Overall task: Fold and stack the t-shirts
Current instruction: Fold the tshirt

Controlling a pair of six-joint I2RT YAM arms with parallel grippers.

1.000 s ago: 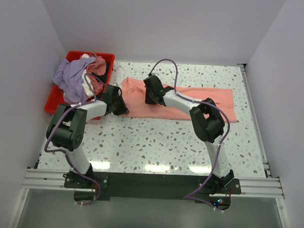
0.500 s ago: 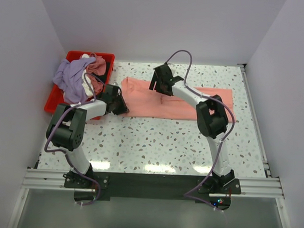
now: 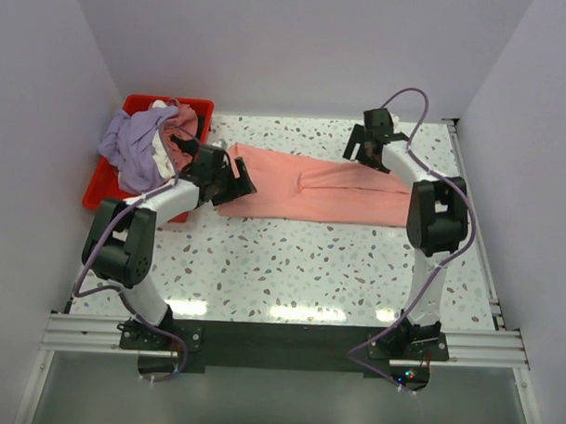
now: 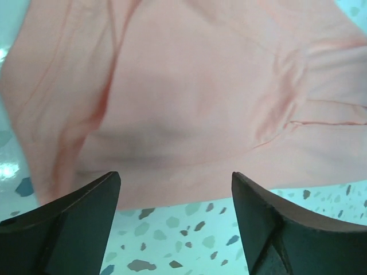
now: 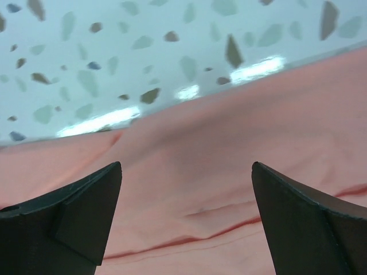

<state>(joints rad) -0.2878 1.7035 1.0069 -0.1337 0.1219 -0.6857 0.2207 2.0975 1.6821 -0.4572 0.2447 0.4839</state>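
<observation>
While the salmon tee (image 3: 330,188) lies stretched out as a long folded band across the far half of the table (image 3: 290,268), both arms are up at it. At the band's left end sits the left gripper (image 3: 236,176), jaws wide, nothing between them. Its wrist view shows pink cloth with the hem just past the fingertips and speckled tabletop below. Whether the tips touch the cloth, I can't tell. The right gripper (image 3: 369,143) is at the band's far edge, toward the right end, jaws spread wide and empty too. Over at the far left, the bin (image 3: 189,103) holds the lavender tee (image 3: 127,143), heaped up and spilling over the rim, with the white tee (image 3: 161,157) and dusty rose tee (image 3: 182,123) bunched beside it.
</observation>
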